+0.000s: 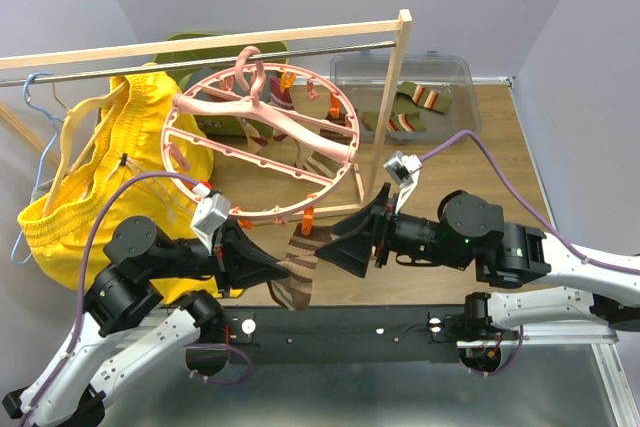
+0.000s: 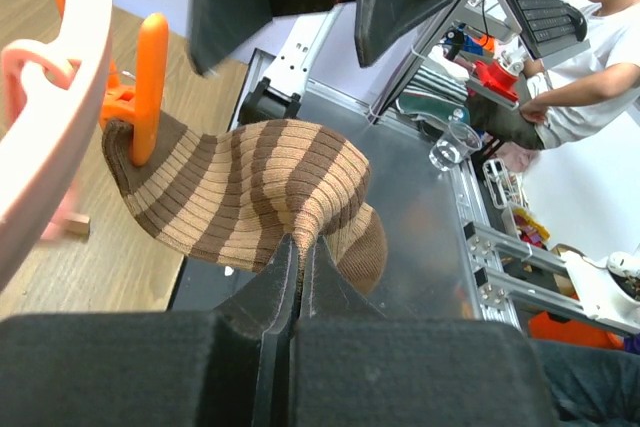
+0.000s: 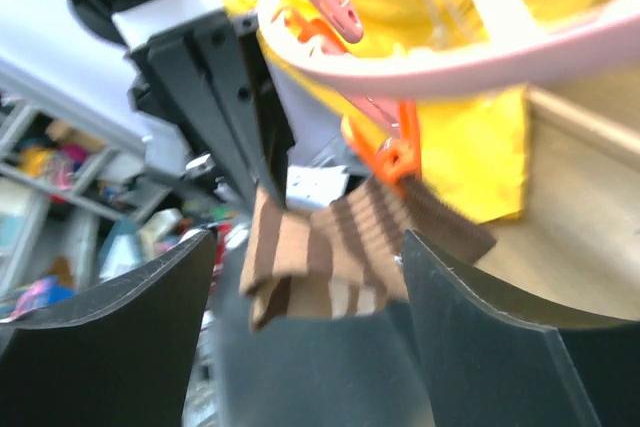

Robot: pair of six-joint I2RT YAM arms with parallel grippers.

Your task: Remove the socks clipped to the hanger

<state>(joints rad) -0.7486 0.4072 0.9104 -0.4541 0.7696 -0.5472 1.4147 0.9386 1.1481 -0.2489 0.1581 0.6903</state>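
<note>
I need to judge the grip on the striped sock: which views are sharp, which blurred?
Left wrist: striped sock and orange clip sharp. Right wrist: blurred throughout, sock edges soft. Top external: crisp, evenly lit.

- Left arm [image 1: 140, 267] and right arm [image 1: 510, 252]: black joints, white shells.
- Purple cables [image 1: 482, 150] lead to white wrist cameras [image 1: 402, 169].
- Left gripper [image 1: 284, 273] and right gripper [image 1: 337, 250]: black, wedge-shaped.
</note>
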